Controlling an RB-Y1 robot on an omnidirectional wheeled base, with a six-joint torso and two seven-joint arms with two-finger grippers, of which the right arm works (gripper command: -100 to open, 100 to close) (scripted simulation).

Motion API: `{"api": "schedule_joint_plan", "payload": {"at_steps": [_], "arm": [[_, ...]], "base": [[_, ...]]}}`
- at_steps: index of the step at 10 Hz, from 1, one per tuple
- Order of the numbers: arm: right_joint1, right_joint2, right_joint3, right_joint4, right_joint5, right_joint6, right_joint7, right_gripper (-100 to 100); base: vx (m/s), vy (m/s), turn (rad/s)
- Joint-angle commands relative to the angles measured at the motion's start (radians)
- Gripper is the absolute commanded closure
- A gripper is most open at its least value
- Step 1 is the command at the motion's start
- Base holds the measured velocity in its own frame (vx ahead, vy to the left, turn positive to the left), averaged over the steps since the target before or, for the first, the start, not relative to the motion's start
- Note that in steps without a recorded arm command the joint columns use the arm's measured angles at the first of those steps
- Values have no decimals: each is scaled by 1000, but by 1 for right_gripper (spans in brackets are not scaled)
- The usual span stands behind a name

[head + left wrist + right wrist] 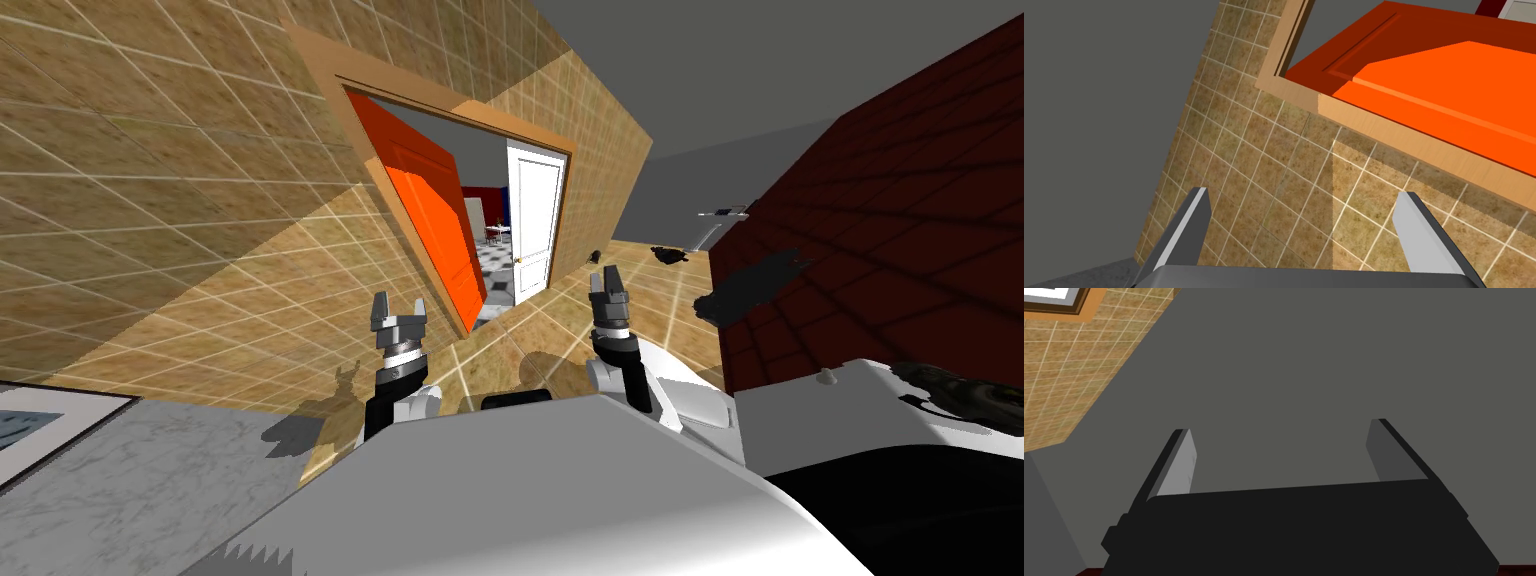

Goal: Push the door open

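An orange door (pixel 430 215) stands swung partly inward in a light wooden frame (pixel 395 225), leaving a gap into a room beyond. My left gripper (pixel 398 309) is open and empty, held short of the door's near bottom corner. In the left wrist view its gripper (pixel 1304 210) points at the tiled wall beside the frame (pixel 1424 150), with the orange door (pixel 1449 85) past it. My right gripper (pixel 608 282) is raised to the right of the doorway, open, as the right wrist view (pixel 1279 438) shows, with nothing between its fingers.
A white door (pixel 532 225) stands at the doorway's right side. A dark red wall (pixel 900 240) runs along my right. A grey wall stands at my near left. Tan tiled floor (pixel 520 340) stretches to the doorway.
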State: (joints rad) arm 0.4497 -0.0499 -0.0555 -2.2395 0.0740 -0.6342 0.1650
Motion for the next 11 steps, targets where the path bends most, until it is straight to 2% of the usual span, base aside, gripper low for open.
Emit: {"api": "schedule_joint_plan", "payload": {"at_steps": [1,7,11], "arm": [[-5,-8,-4,20,-5,-4,11,-100],[-31,-42,-24,133,-29,-32,68,-100],[-51,-65,-39,223,-48,-53,114,-100]], "base": [[-189,-25,94],[-157,-66,153],[-99,-72,161]]}}
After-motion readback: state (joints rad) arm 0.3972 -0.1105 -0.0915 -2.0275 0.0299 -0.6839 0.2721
